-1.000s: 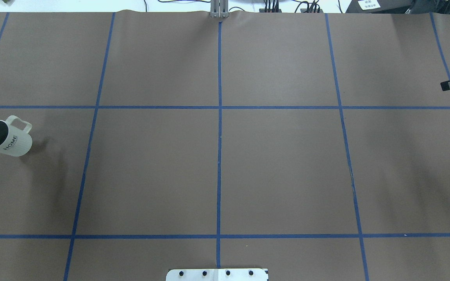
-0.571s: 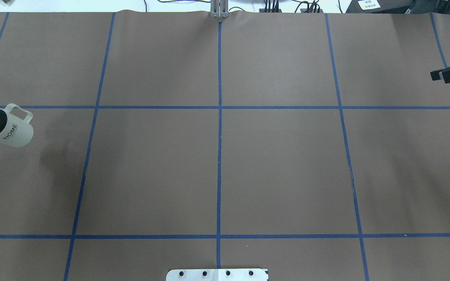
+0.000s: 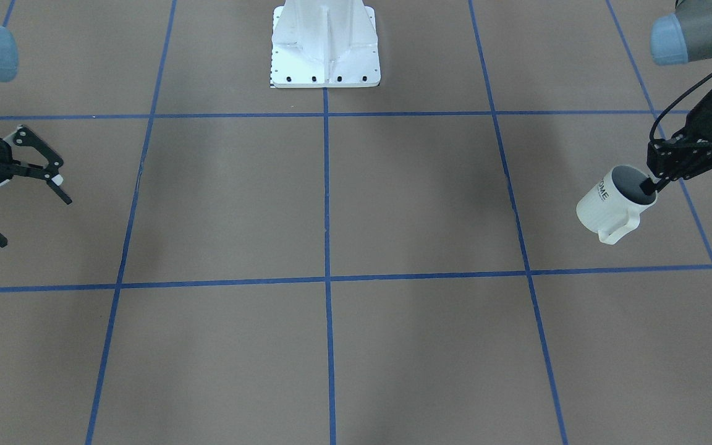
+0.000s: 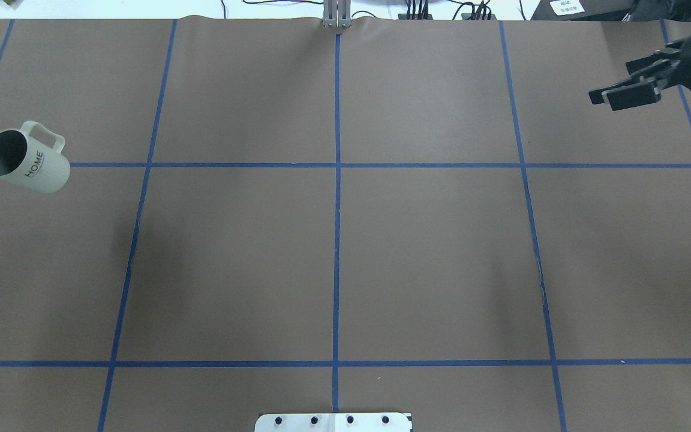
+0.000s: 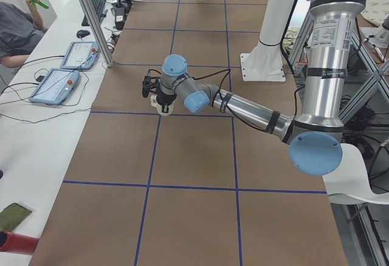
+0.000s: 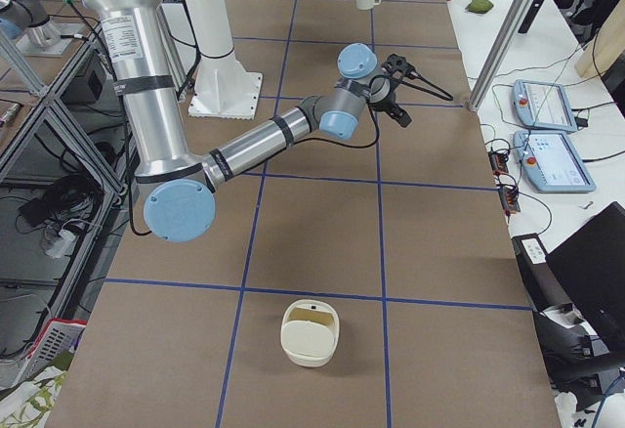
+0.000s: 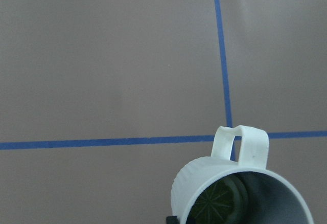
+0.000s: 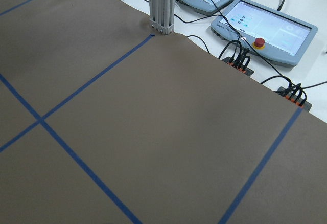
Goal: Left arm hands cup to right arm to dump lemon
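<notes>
The cup point(image 4: 29, 163) hangs tilted above the table point(image 4: 429, 252), with the lemon point(image 7: 219, 203) inside it. The left gripper point(image 3: 648, 185) pinches the cup's rim, one finger inside. The right gripper point(image 3: 37, 222) is spread wide, well apart from the cup.
</notes>
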`<state>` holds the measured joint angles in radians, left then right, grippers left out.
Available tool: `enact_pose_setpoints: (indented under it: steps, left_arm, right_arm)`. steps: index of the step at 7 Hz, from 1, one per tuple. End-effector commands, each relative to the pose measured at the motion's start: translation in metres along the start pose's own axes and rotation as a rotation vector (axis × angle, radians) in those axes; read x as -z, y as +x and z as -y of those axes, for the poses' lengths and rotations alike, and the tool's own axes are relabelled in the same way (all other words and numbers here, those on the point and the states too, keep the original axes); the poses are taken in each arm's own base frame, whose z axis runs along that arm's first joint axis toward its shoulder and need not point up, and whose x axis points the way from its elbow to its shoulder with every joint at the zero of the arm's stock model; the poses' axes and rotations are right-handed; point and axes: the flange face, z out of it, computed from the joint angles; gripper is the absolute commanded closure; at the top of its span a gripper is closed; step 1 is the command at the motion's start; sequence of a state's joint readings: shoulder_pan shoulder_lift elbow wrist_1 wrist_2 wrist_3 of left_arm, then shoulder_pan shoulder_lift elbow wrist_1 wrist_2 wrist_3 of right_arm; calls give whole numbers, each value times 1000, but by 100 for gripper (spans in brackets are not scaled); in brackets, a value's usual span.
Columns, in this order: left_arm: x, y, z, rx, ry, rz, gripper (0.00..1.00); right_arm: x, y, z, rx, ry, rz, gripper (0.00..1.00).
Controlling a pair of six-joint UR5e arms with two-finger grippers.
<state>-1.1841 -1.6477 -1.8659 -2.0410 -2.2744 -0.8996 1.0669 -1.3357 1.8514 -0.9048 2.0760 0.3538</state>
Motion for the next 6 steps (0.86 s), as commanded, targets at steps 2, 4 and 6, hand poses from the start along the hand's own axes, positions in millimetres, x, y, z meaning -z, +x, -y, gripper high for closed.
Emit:
enact_pose_setpoints:
  steps: [2,4,6]
  left_arm:
    - [20,88,35,199,46,-111,100]
    - [11,154,42,307,13,-172,100]
    - [0,204,52,431,-22,-208,100]
  right_arm:
    - [-54,-110,56,125,144,-32,4]
    - [-82,-194,68,152,255,-106,4]
    - [-99,-241,78,146,380,-122,5]
